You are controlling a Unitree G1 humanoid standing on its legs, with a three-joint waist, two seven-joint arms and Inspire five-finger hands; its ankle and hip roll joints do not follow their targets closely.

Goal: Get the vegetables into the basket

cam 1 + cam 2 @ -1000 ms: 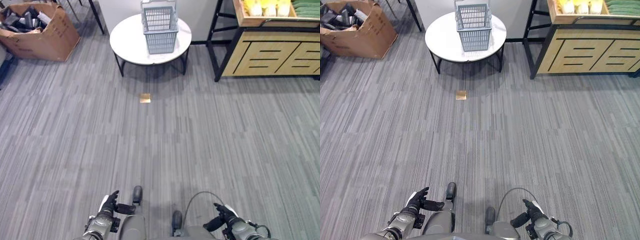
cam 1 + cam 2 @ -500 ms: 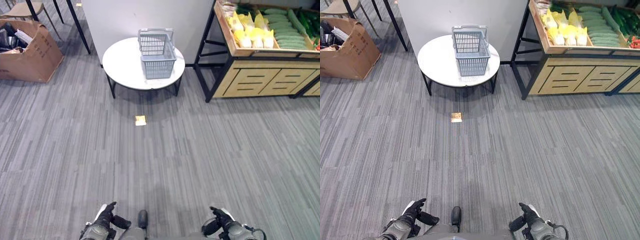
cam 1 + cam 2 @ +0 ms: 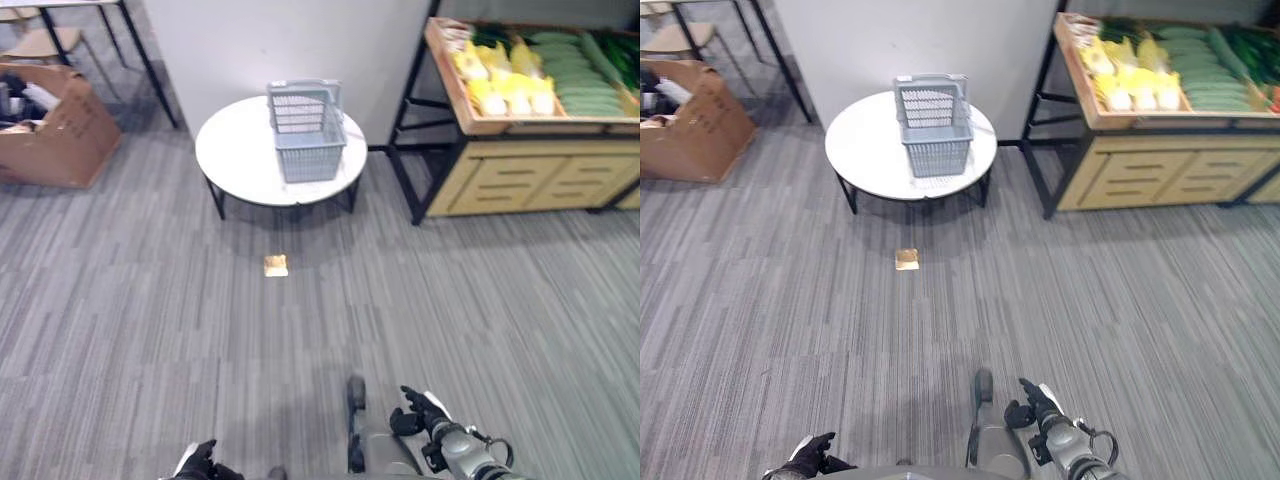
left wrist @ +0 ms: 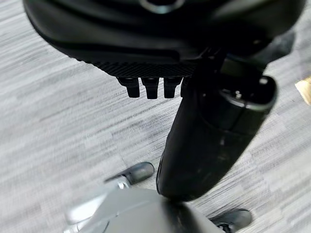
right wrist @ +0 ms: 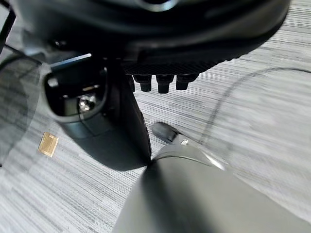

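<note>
A grey plastic basket (image 3: 307,130) stands upright on a round white table (image 3: 232,160) far ahead of me, handle raised. Vegetables lie in a wooden stand at the upper right: yellow ones (image 3: 505,88) and green cucumbers (image 3: 578,68). My left hand (image 3: 200,463) hangs low at the bottom edge, fingers relaxed, holding nothing. My right hand (image 3: 425,412) is a little higher at the lower right, also relaxed and empty. Both hands are far from the basket and the vegetables. In the wrist views the left hand (image 4: 160,29) and the right hand (image 5: 160,39) show over grey carpet.
The wooden stand (image 3: 520,180) has a black metal frame (image 3: 408,170) beside the table. A brown cardboard box (image 3: 50,135) sits at the far left with a chair (image 3: 40,42) behind it. A small tan square (image 3: 276,265) lies on the carpet before the table.
The whole picture has shifted, so the camera has moved. My right hand has swung forward and higher in view; my left hand has dropped back to the bottom edge.
</note>
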